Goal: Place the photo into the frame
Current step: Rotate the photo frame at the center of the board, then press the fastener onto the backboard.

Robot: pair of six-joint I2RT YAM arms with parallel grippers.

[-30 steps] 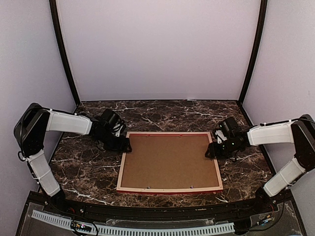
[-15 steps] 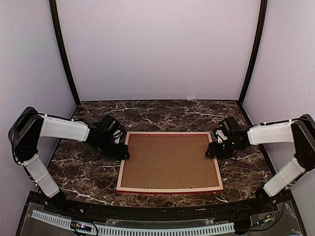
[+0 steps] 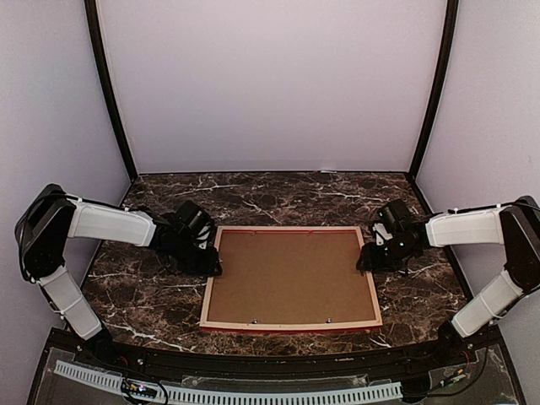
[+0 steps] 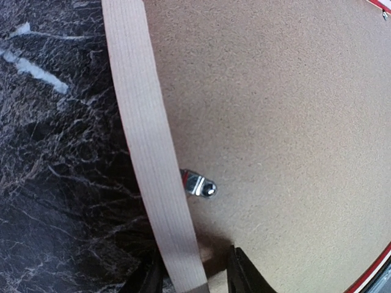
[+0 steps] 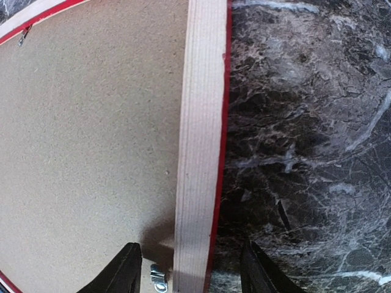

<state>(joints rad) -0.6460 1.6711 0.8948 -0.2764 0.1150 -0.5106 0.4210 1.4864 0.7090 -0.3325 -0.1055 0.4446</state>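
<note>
The marble table (image 3: 278,190) carried the frame (image 3: 209,291) face down at its middle, pale wood back up and red showing only along the edges, probably so the brown backing board (image 3: 291,274) could be reached; no photo was visible. The left fingers (image 4: 244,276) stood open astride its left rail and the right fingers (image 5: 125,273) open astride the right rail, neither clamped, seemingly placed to grip opposite sides evenly. A small metal clip (image 4: 198,184) pinned the board beside each.

Overhead view looks down; wrist views close, sharing frame (image 3: 291,325).
</note>
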